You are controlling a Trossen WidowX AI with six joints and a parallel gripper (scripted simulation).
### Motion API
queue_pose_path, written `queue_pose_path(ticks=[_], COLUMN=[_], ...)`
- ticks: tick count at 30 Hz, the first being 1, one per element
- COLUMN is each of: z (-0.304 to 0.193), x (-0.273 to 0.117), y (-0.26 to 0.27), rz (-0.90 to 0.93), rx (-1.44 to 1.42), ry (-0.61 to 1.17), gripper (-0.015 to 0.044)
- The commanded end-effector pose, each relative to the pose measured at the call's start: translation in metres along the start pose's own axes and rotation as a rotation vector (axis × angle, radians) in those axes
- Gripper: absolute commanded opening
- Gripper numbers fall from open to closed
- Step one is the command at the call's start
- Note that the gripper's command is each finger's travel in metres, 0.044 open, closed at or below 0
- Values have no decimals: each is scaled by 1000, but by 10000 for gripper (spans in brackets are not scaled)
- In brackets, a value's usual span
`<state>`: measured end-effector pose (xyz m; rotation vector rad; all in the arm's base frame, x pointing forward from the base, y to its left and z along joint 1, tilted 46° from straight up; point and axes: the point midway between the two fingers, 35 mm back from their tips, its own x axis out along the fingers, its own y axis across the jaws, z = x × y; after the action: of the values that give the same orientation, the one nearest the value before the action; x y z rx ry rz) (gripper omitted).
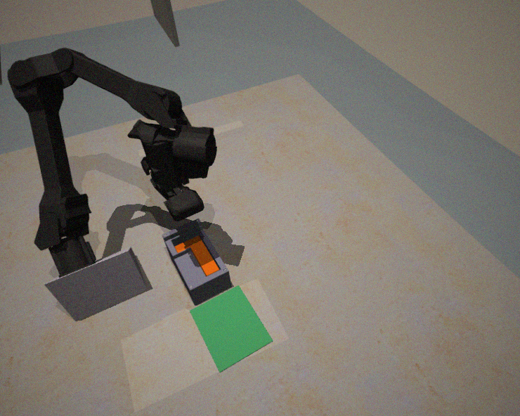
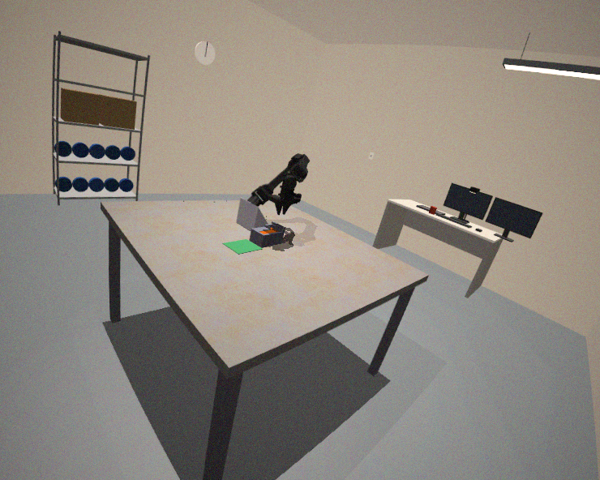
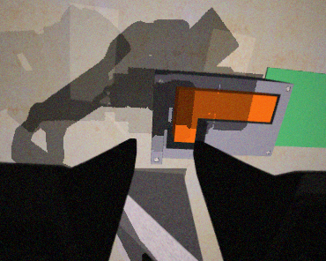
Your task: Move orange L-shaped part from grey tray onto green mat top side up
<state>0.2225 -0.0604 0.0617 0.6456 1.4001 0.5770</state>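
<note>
The orange L-shaped part [image 1: 211,268] [image 3: 263,109] lies level in the pocket of the grey tray [image 1: 185,270] [image 2: 262,239] [image 3: 249,140]. Its L-shaped end is away from the mat, its straight end towards it. The arm's shadow crosses the part. The green mat [image 1: 231,329] [image 2: 242,246] [image 3: 304,110] lies flat beside the tray, with nothing on it. My gripper [image 2: 281,212] [image 3: 165,146] is open and empty, pointing down above the tray's L-end side. In the wrist view the right fingertip overlaps the pocket's edge by the L-shaped end. In the top view the fingertips are mostly hidden.
A grey slanted panel [image 1: 99,286] [image 2: 247,214] stands beside the tray, in front of the arm's base. A raised ledge [image 1: 183,229] runs along the tray's end away from the mat. Farther off are a shelf rack [image 2: 99,125] and a desk with monitors [image 2: 468,200].
</note>
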Motion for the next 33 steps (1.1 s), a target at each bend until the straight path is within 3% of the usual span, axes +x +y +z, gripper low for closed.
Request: queue_pose_path(ticks=[1,8,33], z=[0,-1,-1], x=[8,72,101], y=[-1,1,1], rz=[7,10,11], rx=[16,15,15], ry=[-1,-2,-2], gripper=[180,180,180])
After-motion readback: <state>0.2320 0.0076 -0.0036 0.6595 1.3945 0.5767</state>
